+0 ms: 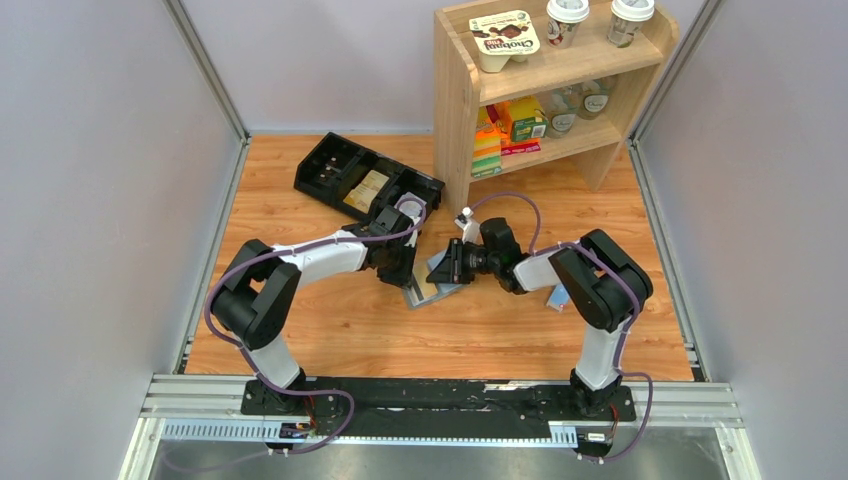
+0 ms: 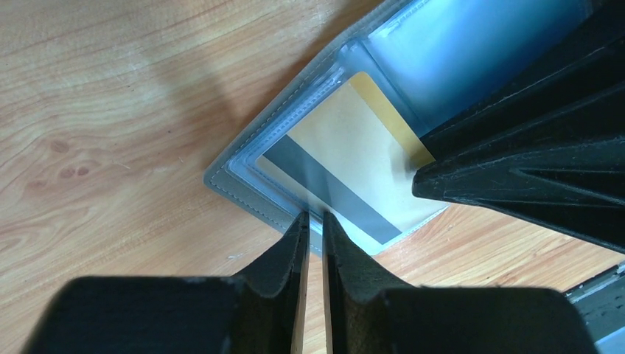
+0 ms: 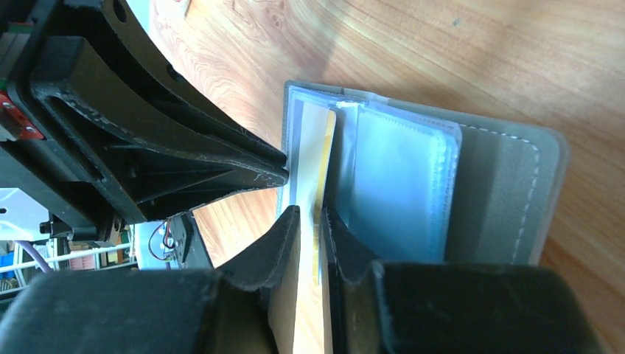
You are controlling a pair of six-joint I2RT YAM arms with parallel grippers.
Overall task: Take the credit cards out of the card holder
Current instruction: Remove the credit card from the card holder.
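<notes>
On tabletop (image 3: 442, 51), right claw (image 3: 312, 214) pinches tan card (image 3: 317, 158) (inside open holder (image 3: 501, 192))

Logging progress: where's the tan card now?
Mid-table in the top view, the tan card is in the open card holder, its edge between the fingertips of the right gripper; the left gripper touches the holder opposite.

Tan card (image 3: 313, 155) edge-on inside the closed right tool (image 3: 310, 214)
</notes>
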